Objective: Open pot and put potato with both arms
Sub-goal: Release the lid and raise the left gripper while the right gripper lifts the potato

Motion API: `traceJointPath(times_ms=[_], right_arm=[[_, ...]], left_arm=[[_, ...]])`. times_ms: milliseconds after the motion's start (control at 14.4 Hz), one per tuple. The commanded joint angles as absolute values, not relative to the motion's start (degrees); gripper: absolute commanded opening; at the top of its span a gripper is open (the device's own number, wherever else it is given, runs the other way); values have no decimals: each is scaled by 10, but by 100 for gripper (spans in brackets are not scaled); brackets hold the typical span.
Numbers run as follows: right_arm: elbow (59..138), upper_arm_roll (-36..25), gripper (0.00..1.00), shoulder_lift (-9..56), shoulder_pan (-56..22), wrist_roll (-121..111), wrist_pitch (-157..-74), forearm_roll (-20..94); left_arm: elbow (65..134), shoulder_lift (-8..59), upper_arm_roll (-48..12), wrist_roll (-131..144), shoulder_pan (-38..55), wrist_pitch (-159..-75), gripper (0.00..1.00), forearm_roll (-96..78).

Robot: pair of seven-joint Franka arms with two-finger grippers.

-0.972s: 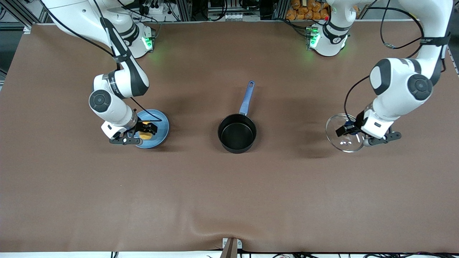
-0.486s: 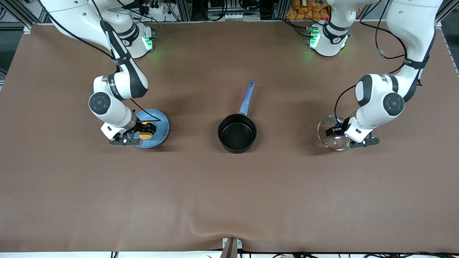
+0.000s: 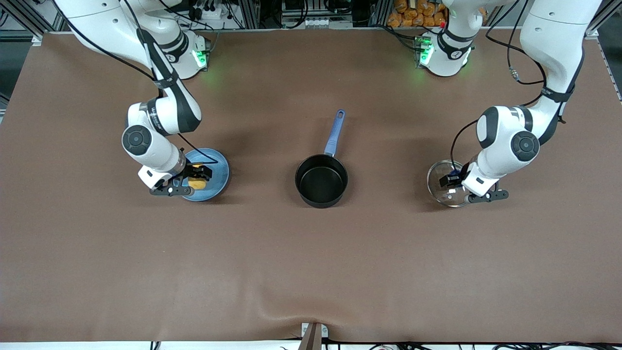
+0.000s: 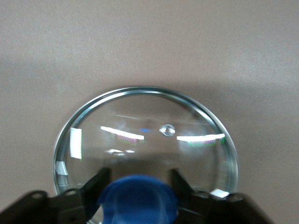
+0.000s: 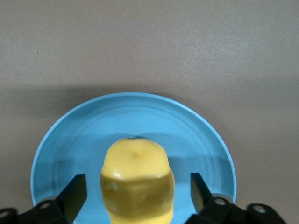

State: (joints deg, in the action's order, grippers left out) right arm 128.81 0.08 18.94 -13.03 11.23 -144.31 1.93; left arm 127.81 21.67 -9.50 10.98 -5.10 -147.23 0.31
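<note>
The small black round pot (image 3: 321,181) is sitting open mid-counter. The left gripper (image 3: 452,179), jaws opening around the blue knob, is letting go of the clear glass lid (image 3: 444,187) on the counter. The right gripper (image 3: 198,175), jaws spread, is straddling the yellow lumpy potato (image 3: 197,183) on the flat light-blue plate (image 3: 218,170); closing comes next.

**Both arms reach down at their own ends of the table**

The right arm bends at the elbow, and the right gripper (image 3: 198,173) points down with its fingers (image 5: 74,193) spread apart, not touching anything. The left arm folds down likewise, and the left gripper (image 3: 451,178) has its fingers (image 4: 96,184) opening around a blue knob (image 4: 138,198).
</note>
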Motion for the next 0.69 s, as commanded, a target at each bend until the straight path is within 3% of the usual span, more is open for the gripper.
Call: traceJointPath(times_ms=[0, 69, 139, 208, 278, 486, 625], right_arm=[[1296, 2, 78, 196, -132, 105, -1469, 14], [1297, 1, 69, 197, -131, 105, -1470, 11], [1296, 2, 49, 197, -132, 105, -1470, 9], [1296, 2, 16, 196, -132, 105, -1468, 9], [1293, 2, 0, 194, -132, 105, -1463, 9], [1259, 4, 0, 190, -148, 117, -1442, 13], [1190, 4, 0, 191, -169, 163, -1355, 17]], left_arm=[[1278, 210, -92, 106, -53, -1476, 100, 24], [1275, 205, -88, 105, -52, -1471, 100, 24], [1272, 196, -79, 105, -48, -1467, 100, 25], [1264, 183, -76, 103, -47, -1456, 100, 25], [1246, 178, -74, 102, -46, -1422, 100, 25], [1123, 175, -73, 99, -46, -1248, 100, 25], [1042, 174, -69, 96, -46, -1132, 100, 25]])
